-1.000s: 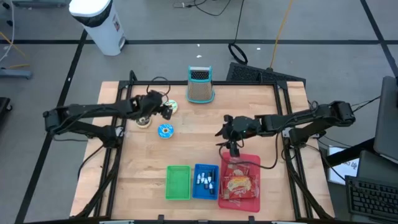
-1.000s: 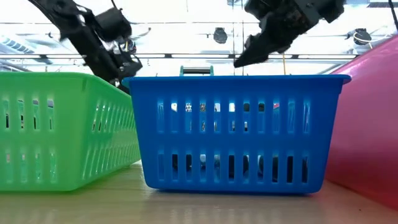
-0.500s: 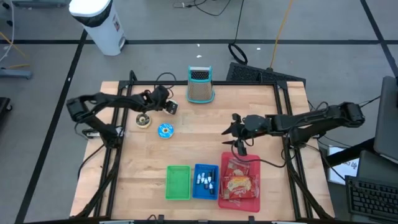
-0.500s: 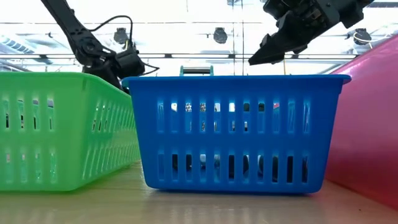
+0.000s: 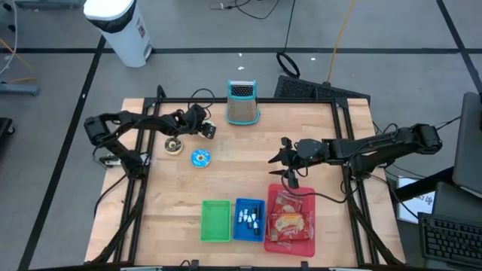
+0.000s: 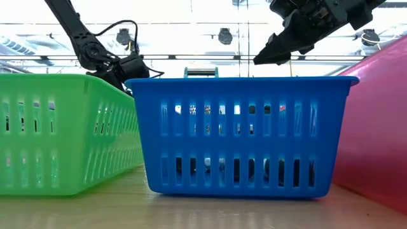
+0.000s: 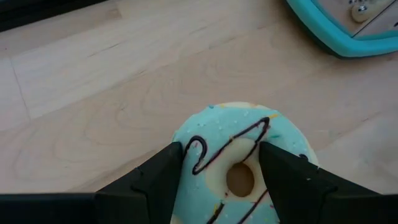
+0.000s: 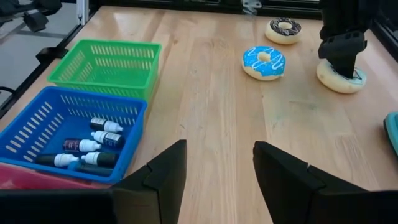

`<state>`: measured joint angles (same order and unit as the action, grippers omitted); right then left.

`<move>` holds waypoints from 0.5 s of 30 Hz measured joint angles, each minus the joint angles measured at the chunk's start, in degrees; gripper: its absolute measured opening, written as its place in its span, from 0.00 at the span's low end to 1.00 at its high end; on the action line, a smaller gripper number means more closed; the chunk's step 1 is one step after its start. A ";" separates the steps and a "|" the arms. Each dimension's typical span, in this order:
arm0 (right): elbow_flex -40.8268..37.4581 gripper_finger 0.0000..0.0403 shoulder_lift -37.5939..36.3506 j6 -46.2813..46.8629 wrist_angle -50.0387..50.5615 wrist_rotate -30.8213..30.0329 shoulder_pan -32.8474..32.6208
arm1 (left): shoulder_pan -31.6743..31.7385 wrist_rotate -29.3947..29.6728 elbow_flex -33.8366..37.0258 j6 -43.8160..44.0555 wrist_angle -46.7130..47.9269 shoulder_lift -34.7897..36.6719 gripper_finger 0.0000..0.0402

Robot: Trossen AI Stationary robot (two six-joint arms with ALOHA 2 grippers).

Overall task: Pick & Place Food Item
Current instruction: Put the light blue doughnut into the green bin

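A pale mint donut [image 7: 236, 134] with dark drizzle lies flat on the wooden table near the far left. My left gripper [image 5: 205, 129] stands open right over it, pointing steeply down, one finger [image 7: 168, 171] on each side of the donut's hole [image 7: 239, 179]. The right wrist view shows this gripper [image 8: 342, 62] standing on top of the donut [image 8: 336, 82]. My right gripper [image 5: 277, 164] hangs open and empty above the table's middle right, just beyond the red basket [image 5: 290, 241]. My left gripper comes down on the mint donut from above, its fingers over the ring on either side of the hole. The fingers hide the spots under them. I cannot tell whether they touch the icing. The donut lies flat on the table.
A blue-iced donut [image 5: 199, 158] and a brown one [image 5: 174, 146] lie just near of the mint one. A teal-rimmed grater [image 5: 242, 103] stands at the far edge. The green basket [image 5: 216, 220], the blue basket [image 5: 249, 218] with bottles and the red basket with packets line the near edge.
My left gripper has come down and swung toward the far edge, from beside the brown donut to over the mint donut, and is still moving. My right gripper has drawn back a little toward the table's right edge, at the same height.
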<state>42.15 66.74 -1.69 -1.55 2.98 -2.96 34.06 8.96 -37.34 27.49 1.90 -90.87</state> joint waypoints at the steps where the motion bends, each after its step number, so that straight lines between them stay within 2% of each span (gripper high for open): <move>1: 0.00 0.43 0.00 0.00 0.02 0.01 0.00 | 0.00 -0.08 0.03 0.01 0.13 0.61 0.54; 9: 0.00 0.43 0.00 0.56 0.04 0.01 -0.02 | -0.11 -0.37 0.15 1.46 5.33 6.39 0.54; 15: 0.00 0.42 0.00 0.34 0.01 0.01 -0.02 | 0.15 0.32 0.15 1.38 8.34 6.36 0.54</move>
<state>42.15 66.74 -1.35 -1.54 2.98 -2.98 34.22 9.27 -37.19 28.87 10.24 -84.51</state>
